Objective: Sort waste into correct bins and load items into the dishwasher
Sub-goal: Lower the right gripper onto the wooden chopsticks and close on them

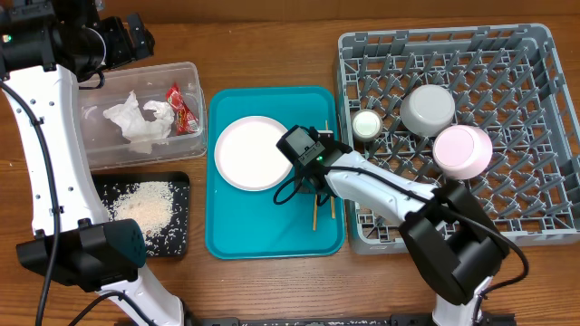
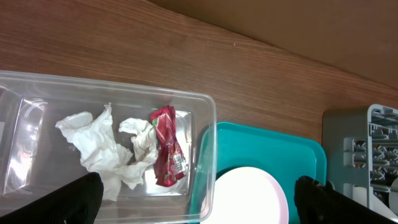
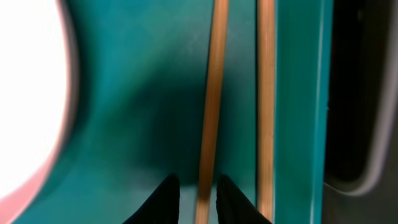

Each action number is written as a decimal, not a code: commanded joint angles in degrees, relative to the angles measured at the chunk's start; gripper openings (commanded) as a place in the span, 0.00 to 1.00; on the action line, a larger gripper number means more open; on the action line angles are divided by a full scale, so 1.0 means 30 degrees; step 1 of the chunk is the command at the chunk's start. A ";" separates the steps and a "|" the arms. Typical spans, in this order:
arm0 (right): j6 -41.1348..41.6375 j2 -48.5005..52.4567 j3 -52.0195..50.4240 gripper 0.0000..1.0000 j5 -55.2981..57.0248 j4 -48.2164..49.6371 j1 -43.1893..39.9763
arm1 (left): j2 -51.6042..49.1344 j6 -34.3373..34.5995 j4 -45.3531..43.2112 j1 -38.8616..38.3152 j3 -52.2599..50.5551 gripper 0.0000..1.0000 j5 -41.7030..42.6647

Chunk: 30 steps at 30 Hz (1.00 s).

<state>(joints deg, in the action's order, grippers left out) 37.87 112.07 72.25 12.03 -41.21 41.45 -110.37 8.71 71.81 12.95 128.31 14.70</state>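
Right gripper (image 3: 199, 200) jaws straddle one chopstick (image 3: 212, 106), pinch unclear; shallow bite could drop it. Left gripper (image 2: 198, 202) jaws spread wide.

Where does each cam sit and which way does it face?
Overhead: fixed above the table, looking straight down; left arm and right arm show.
Left wrist: above the clear tub, angled down at napkins and red wrapper; open left pincer's tips at bottom corners.
Right wrist: low over the teal tray, facing two chopsticks; right pincer straddles one.
Shared: overhead and left wrist both see tub, wrapper, plate.
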 commanded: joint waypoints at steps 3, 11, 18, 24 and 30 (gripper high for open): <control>-0.0058 0.0459 -0.0102 0.22 0.0270 0.0160 0.0080 | 0.0109 0.0175 -0.0015 -0.0073 0.0168 1.00 -0.0095; -0.0051 0.0699 -0.0102 0.07 0.0248 -0.0044 0.0109 | 0.0109 0.0175 -0.0015 -0.0073 0.0168 1.00 -0.0095; -0.0058 0.0685 -0.0095 0.04 0.0102 -0.0226 0.0109 | 0.0109 0.0175 -0.0015 -0.0073 0.0168 1.00 -0.0095; -0.0444 0.0313 0.0707 0.04 -0.0087 -0.0743 0.0109 | 0.0109 0.0182 -0.0015 -0.0073 0.0168 1.00 -0.0095; -0.0794 -0.1596 0.2084 0.04 -0.0015 -0.1778 -0.0029 | 0.0109 0.0175 -0.0015 -0.0073 0.0168 1.00 -0.0095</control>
<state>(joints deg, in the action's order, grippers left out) 36.38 112.53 75.05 11.99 -46.04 41.45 -110.37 8.71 71.81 12.95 128.31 14.70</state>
